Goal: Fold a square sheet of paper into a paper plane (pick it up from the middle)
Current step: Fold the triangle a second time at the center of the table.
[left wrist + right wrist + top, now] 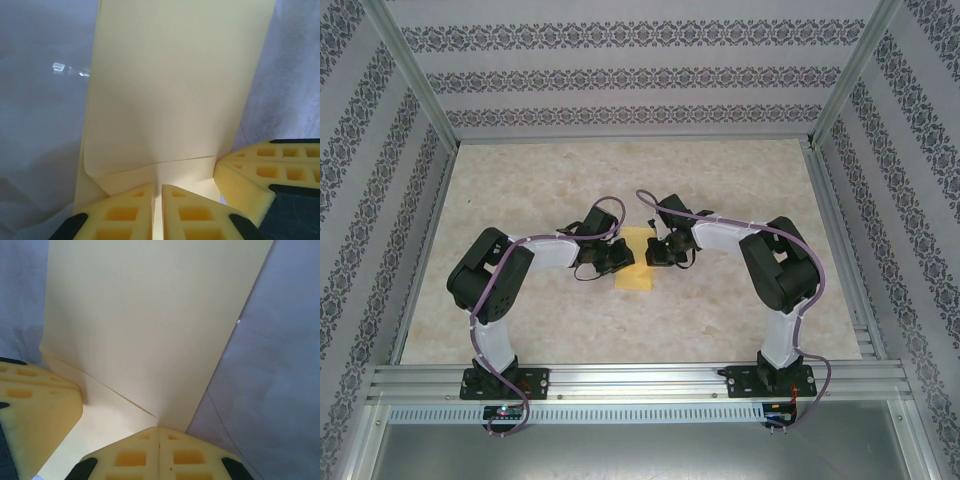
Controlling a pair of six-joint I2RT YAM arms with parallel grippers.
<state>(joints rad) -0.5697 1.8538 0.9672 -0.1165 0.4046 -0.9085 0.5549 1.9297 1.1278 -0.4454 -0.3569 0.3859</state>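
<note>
Where the folded yellow paper (634,272) lies, the left gripper (157,210) is over it, fingers almost together; the right gripper (159,452) touches it, fingers tight together.

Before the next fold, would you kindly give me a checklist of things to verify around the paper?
1. The paper lies on the table between the arms: ok.
2. The right end effector has its pads closed together at the paper's edge: ok.
3. The left end effector is closed to a thin slit: ok.
4. A folded corner flap shows beside the pads: ok.
5. Either end effector actually pinching the paper: cannot tell.
</note>
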